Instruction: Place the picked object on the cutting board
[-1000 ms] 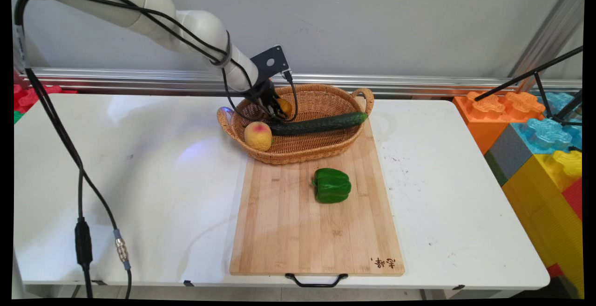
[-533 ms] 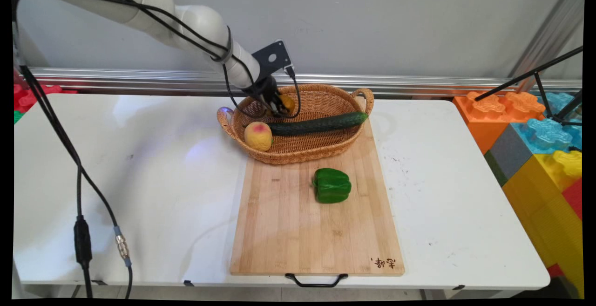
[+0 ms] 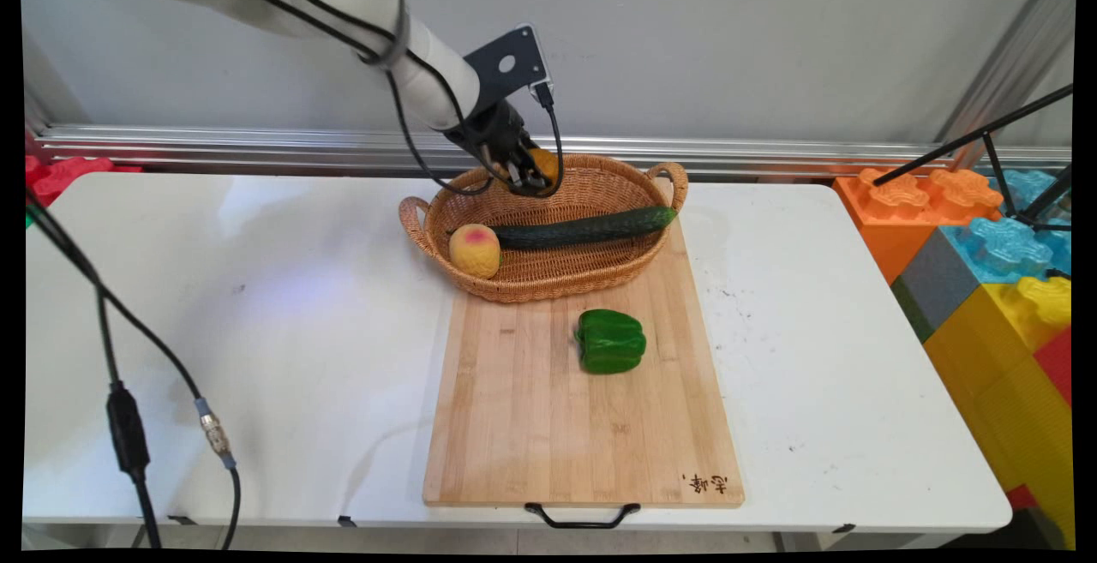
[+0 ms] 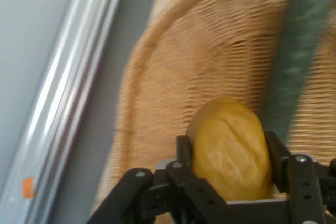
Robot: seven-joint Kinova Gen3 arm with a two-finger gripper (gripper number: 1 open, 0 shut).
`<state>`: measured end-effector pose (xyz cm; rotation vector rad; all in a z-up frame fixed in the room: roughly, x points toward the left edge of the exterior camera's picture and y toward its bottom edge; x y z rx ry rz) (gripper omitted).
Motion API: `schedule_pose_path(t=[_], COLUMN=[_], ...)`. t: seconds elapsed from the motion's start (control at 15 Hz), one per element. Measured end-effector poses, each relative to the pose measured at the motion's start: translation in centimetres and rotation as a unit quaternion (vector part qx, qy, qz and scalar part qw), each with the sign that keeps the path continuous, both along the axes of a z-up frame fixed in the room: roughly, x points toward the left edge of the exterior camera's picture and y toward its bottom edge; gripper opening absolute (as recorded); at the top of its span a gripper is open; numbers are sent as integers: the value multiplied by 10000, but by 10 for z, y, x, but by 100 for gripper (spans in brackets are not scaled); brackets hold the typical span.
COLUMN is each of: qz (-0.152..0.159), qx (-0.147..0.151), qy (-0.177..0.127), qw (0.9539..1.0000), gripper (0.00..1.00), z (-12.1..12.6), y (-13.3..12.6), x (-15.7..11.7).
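My gripper (image 3: 527,174) is shut on a yellow-orange fruit (image 3: 542,165), and it hangs over the back of the wicker basket (image 3: 600,280). In the hand view the fruit (image 4: 231,148) sits between the black fingers (image 4: 184,153), with the basket's weave (image 4: 210,61) below it. A long cucumber (image 3: 583,227) lies across the basket, and it shows as a green streak (image 4: 296,51) in the hand view. A peach (image 3: 474,249) rests at the basket's front left. A green bell pepper (image 3: 610,340) lies on the wooden cutting board (image 3: 548,426).
The basket's front stands on the far end of the cutting board. Coloured toy blocks (image 3: 994,246) are stacked past the table's right edge. Black cables (image 3: 128,357) hang down at the left. A metal rail (image 3: 257,147) runs along the wall behind.
The gripper has risen out of the basket with the yellow-orange fruit, moving up and slightly right. The other items have not moved.
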<state>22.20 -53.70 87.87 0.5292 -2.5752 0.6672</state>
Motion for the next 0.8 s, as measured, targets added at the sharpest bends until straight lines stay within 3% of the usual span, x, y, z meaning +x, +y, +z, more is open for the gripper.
schedule_pose_path(t=[0.2, 0.4, 0.8], qz=[-338, -714, -1306], qx=[293, 783, 1165], qy=[10, -80, -328], qw=[9990, 9943, 9840], gripper=[0, 0, 0], z=[23, 37, 34], y=[39, 89, 142], x=[-6, -1, 16])
